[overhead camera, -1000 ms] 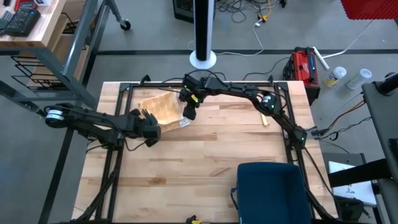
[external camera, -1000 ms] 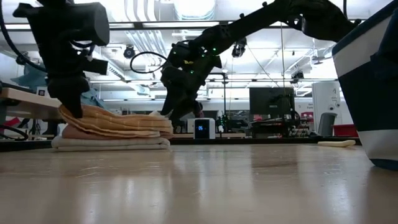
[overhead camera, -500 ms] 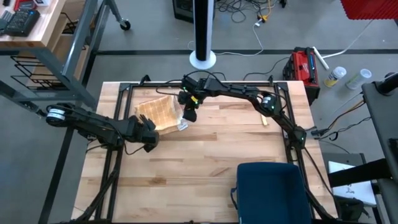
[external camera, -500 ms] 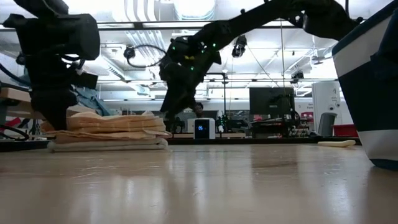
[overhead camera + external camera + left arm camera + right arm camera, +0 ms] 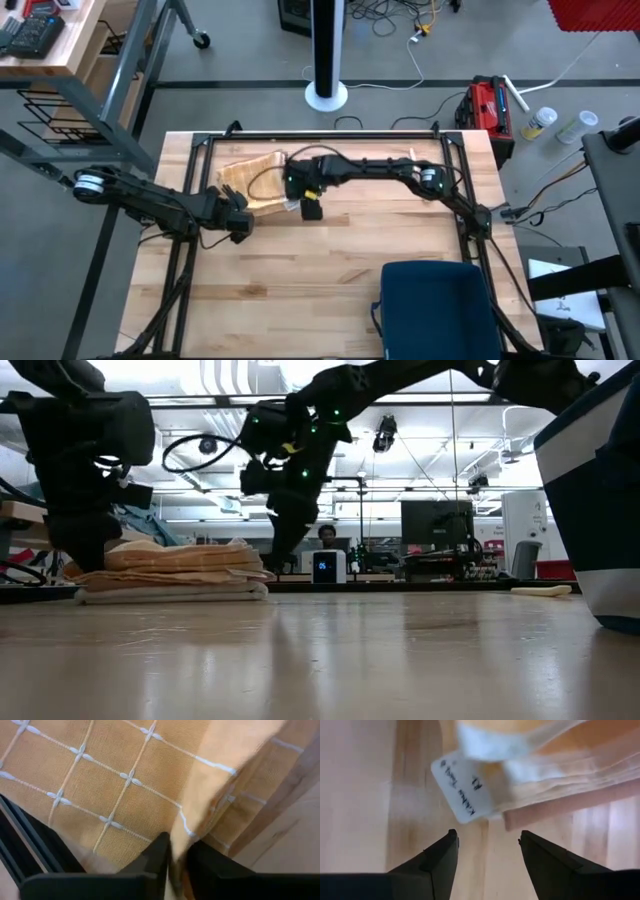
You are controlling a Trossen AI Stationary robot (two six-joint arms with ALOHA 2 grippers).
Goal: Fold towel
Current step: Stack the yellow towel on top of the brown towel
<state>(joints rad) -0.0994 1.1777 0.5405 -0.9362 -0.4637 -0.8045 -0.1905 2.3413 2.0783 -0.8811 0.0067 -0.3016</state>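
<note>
**Yellow towel sits folded near the back of the bench**

Yellow cloth with thin white lines makes up the towel (image 5: 255, 177). It lies folded in flat layers in the upper left part of the high view, on the wooden bench (image 5: 330, 270). In the low view the towel (image 5: 175, 568) shows at the left as a low stack.

The left end effector (image 5: 238, 222) is at the lower left corner of the towel. Its wrist view shows the two dark fingers (image 5: 159, 857) almost together, with a small gap, and a thin fold of towel (image 5: 100, 785) edge sits in that gap. I cannot tell if it grips the cloth or has let go.

The right end effector (image 5: 311, 209) is just right of the towel, over bare wood. Its two fingers (image 5: 437, 862) stand apart with nothing between them. Just past them lies a white tag (image 5: 462, 787) with writing, at the towel's edge.

A dark blue box (image 5: 432, 305) stands at the lower right of the high view.
</note>
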